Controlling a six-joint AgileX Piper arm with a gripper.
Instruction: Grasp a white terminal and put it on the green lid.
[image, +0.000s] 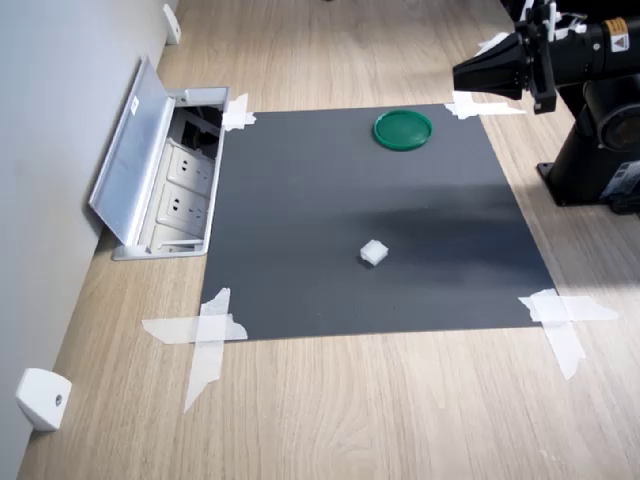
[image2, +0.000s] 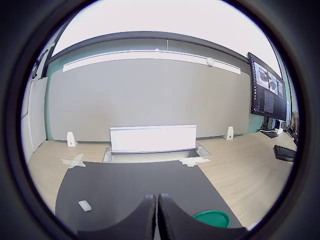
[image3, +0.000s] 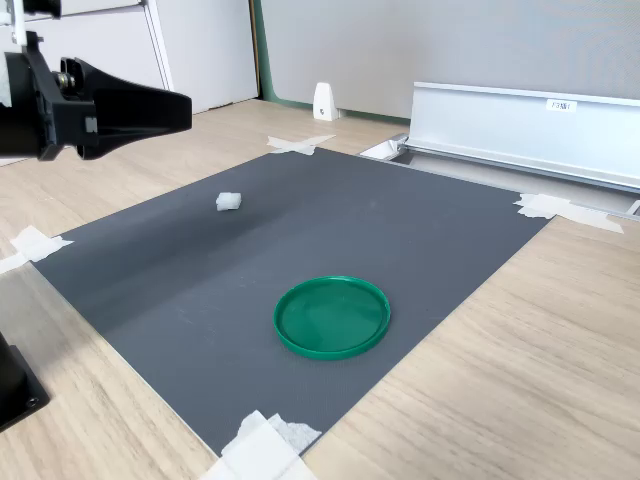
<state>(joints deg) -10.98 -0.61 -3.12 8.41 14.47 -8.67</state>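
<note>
Two things lie well apart on the dark mat in the first exterior view: the white terminal (image: 373, 253), the green lid (image: 403, 129). Wrist view: the gripper (image2: 157, 210) is closed and empty, raised. Second exterior view: nothing grasped yet.

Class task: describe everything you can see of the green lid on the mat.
The green lid is a flat, round, dark-green disc, apparently plastic, with a slightly raised rim. It lies flat on the dark grey mat, near the mat's edge, with nothing in or on it. The white terminal sits well apart, and nothing else touches the lid.
</note>
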